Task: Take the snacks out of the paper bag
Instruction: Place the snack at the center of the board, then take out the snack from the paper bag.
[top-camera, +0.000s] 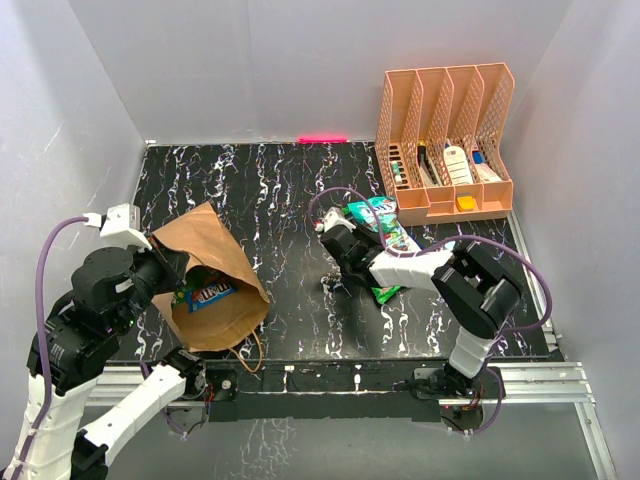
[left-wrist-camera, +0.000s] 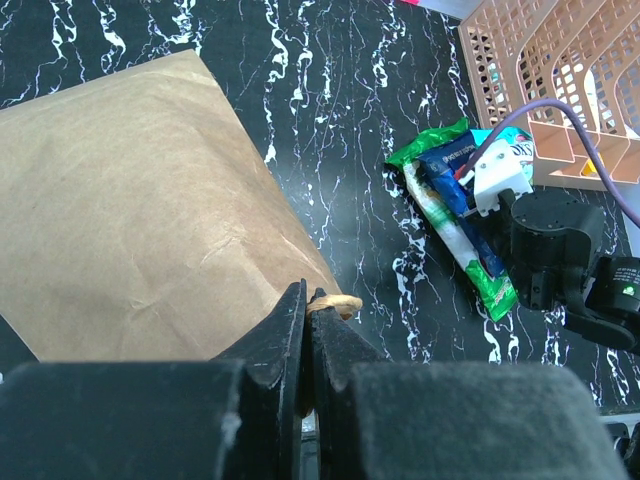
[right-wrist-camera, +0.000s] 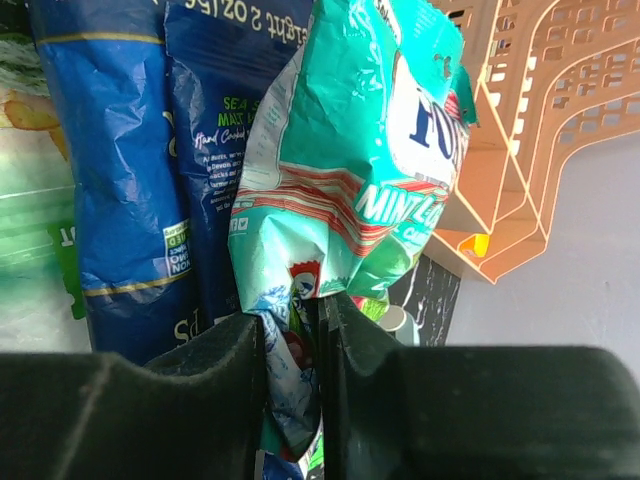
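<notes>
The teal-green packet (right-wrist-camera: 350, 170) reads "MINT" in white capitals, with part of a larger dark blue word above it cut off by a fold. The right tool (right-wrist-camera: 292, 335) is closed narrowly on its lower edge, and the packet rises crumpled from the fingers. Just beside it, the dark blue packet (right-wrist-camera: 120, 170) carries pale script, "SEA S…", "MALT" and "Hand Cooked", plus a small green badge with "NON". To their left is the large green packet (top-camera: 385, 292), its print lost in glare. These three lie together on the black, white-veined surface (top-camera: 290, 190), just in front of the orange file rack (top-camera: 445, 120). The green packet's long axis runs from far to near.

The paper bag (top-camera: 215, 255) lies on its side at the left of the surface, unprinted, with its mouth turned to the left arm and its closed end pointing away. The left tool (left-wrist-camera: 305, 300) is pressed nearly closed on the bag's rim, beside a bit of twisted handle (left-wrist-camera: 335, 303). Inside the mouth lies one blue packet (top-camera: 207, 294) with a dark band of white lettering too small to read.
</notes>
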